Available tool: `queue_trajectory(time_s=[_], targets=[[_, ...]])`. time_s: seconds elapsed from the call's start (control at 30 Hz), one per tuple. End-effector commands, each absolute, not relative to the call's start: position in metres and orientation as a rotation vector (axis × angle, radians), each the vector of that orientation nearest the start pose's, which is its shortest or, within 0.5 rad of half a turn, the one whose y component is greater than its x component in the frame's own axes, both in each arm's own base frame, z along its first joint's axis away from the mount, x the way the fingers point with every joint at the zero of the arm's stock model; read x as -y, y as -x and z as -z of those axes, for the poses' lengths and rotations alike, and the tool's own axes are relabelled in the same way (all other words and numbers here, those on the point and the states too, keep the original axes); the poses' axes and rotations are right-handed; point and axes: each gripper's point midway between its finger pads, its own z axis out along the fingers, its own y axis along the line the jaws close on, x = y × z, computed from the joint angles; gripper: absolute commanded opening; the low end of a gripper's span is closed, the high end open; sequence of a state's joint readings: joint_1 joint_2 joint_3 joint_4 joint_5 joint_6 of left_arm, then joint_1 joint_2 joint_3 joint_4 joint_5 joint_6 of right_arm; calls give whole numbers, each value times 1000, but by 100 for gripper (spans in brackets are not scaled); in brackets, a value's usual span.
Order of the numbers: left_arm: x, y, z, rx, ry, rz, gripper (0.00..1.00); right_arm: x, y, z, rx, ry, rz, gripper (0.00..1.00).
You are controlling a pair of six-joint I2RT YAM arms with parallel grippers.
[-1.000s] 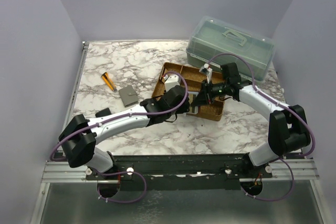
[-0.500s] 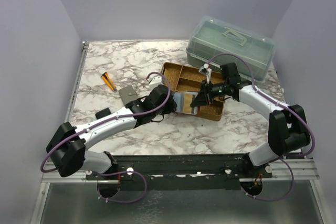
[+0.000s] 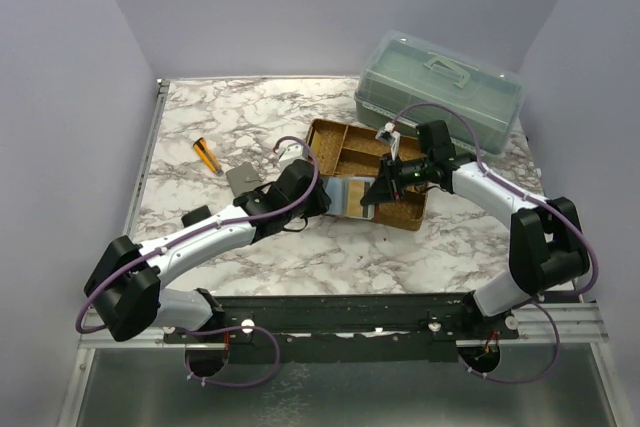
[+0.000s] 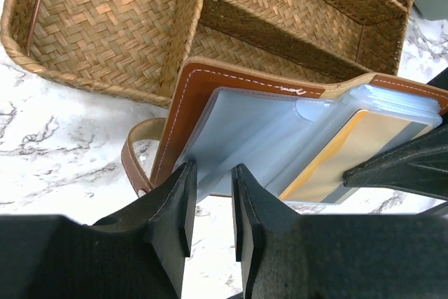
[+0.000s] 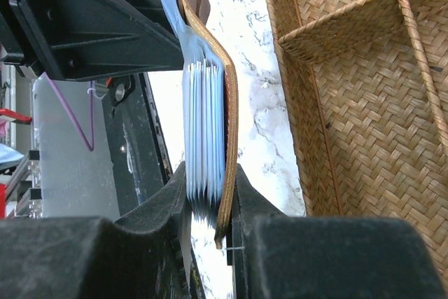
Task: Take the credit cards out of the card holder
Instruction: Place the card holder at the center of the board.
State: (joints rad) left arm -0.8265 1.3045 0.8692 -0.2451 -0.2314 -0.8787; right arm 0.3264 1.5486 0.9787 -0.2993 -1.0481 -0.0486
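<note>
Left wrist view puts the card holder [image 4: 189, 103] open just in front of the wicker tray [image 4: 105, 26], lifted off the worktop [image 4: 56, 159] toward its right half. Your right hand [image 5: 208, 181] is clamped on the far end, squeezing the stacked plastic sleeves [image 5: 204, 124] against the leather cover. Your left hand [image 4: 212, 174] has its fingers drawn narrow around the corner of the top sleeve; whether they actually pinch it, I cannot tell.

Expect the leather to bow and the sleeves to be limp and slick, so they will likely slide or fold if you pull on them. A gold-orange credit card [image 4: 357, 148] shows through the top sleeve. It should be light, stiff and snug in its pocket. Grip the card's own edge at the pocket mouth, not the plastic.
</note>
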Motion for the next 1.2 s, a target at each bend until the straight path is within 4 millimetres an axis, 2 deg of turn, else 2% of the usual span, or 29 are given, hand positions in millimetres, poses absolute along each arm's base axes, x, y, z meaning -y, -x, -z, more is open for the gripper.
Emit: queue_trajectory(time_s=[0.0,0.13,0.27,0.53,0.7,0.77,0.9,1.0,1.07,1.17], targets=[[262,-270,-145,-2295,221,586,33,-252,-261,-136,-2139,880,-1377,0],[259,-273,-141,-2324,219,526,38,-253,-263,-130,-2162,876,-1350,0],[254,-274,-144,-2330,205,479,56,-254,-263,-127,-2174,877,-1335,0],[243,-271,-145,-2323,234,455,53,-262,-261,-113,-2223,910,-1264,0],[240,-264,-161,-2298,231,511,51,-266,-259,-104,-2257,919,-1224,0],[242,-259,-176,-2276,203,566,51,-269,-256,-99,-2272,935,-1211,0],[251,-247,-224,-2196,142,742,53,-277,-250,-88,-2302,981,-1160,0],[277,-234,-256,-2135,69,975,57,-281,-249,-83,-2316,996,-1137,0],[297,-226,-260,-2126,55,1128,58,-284,-247,-85,-2312,1001,-1159,0],[310,-222,-240,-2150,91,1235,57,-286,-242,-93,-2282,1011,-1204,0]])
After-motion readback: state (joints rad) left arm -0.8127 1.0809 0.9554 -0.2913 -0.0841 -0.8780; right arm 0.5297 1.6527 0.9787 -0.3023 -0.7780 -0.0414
